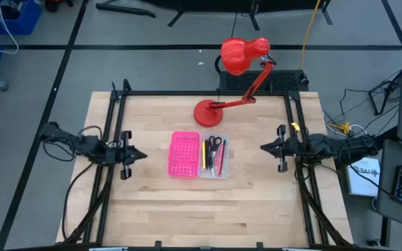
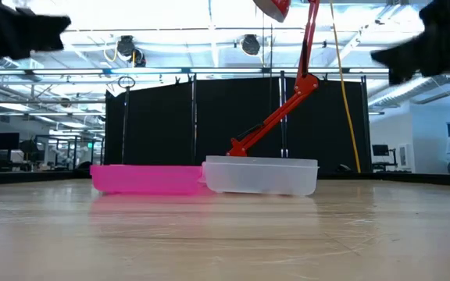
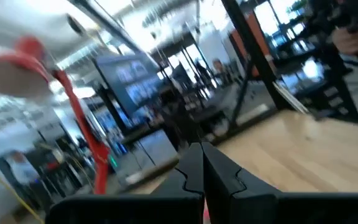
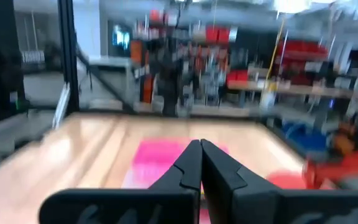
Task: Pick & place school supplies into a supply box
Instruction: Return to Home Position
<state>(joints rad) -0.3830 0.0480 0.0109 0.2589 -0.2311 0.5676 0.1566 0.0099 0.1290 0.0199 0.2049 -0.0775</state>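
Jaws on both arms are fully closed and hold nothing; each wrist view shows the two dark fingers pressed together to a point. The left arm point(image 1: 93, 148) sits at the left edge of the desk point(image 1: 152, 209) and the right arm point(image 1: 326, 146) at the right edge. Both are raised above the surface and aimed inward toward the middle.

Supply box point(image 1: 184, 169): lies open and flat near the desk centre, between the left jaws and the right jaws and well apart from each. It has two rectangular halves joined side by side. The lid half point(image 1: 180, 150) is bright pink opaque plastic with a regular dotted pattern, on the side toward the left jaws. The tray half point(image 1: 213, 174) is translucent clear plastic with rounded corners, on the side toward the right jaws. In the low view it stands slightly taller than the lid.

Tray contents: black-handled scissors point(image 1: 215, 143) at the far end, with a yellow pencil point(image 1: 203, 155), a black pen point(image 1: 209, 157) and a pink-red pen point(image 1: 220, 160). The three are thin and lie lengthwise, side by side.

Red desk lamp point(image 1: 206, 112): round base behind the box, not touching it, with a jointed arm rising to a glossy shade.
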